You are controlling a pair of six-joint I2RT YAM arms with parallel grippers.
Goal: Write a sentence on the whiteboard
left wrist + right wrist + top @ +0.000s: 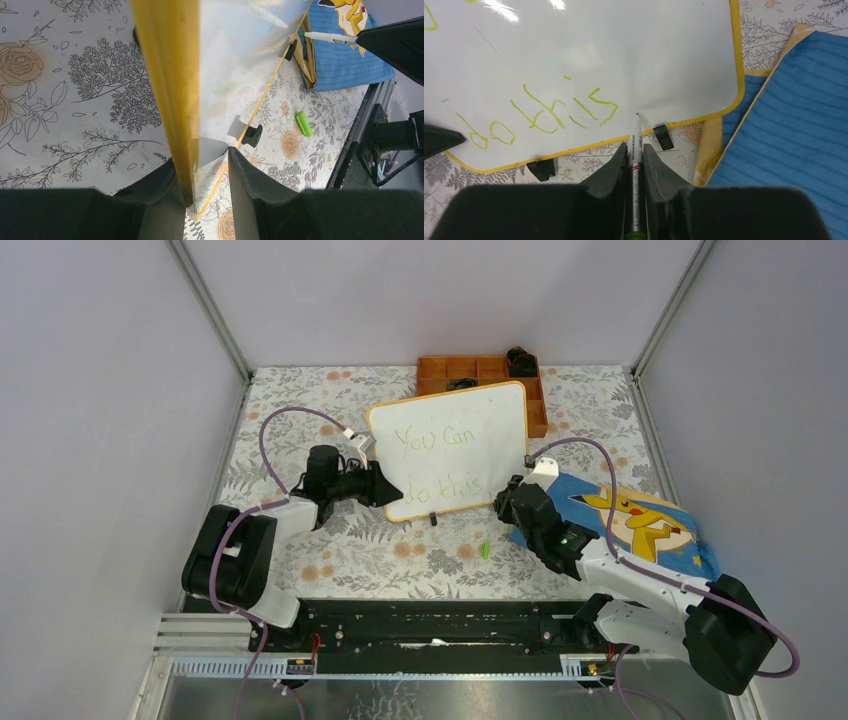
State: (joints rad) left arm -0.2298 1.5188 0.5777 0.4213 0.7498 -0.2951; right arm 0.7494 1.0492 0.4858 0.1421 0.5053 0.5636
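**Finishing the last stroke cleanly**

The rectangular whiteboard (455,445), white with rounded corners and a thin orange-yellow frame, is set askew in the middle of the floral-printed surface (400,550). Its near left corner is clamped by the left gripper (205,161), whose fingers are pressed onto the frame. The light-green handwritten sentence (440,462), "You can do this", is laid out in two lines and is judged complete.

A slim white marker (636,142) is pinched in the right gripper (635,151). Its tip is brought to the board just after the last letter, near the lower frame. Whether it touches cannot be told. If a full stop is meant, only a brief, light dab is called for, with the board steadied from the left. The tip is then best lifted straight off, so the strokes are not smeared.

A small green cap (485,550) lies on the surface in front of the board. A blue cartoon-print cloth (640,520) lies just beside the board's right corner, under the right arm. An orange wooden compartment tray (480,370) is partly hidden behind the far edge. The writing face itself is unobstructed.
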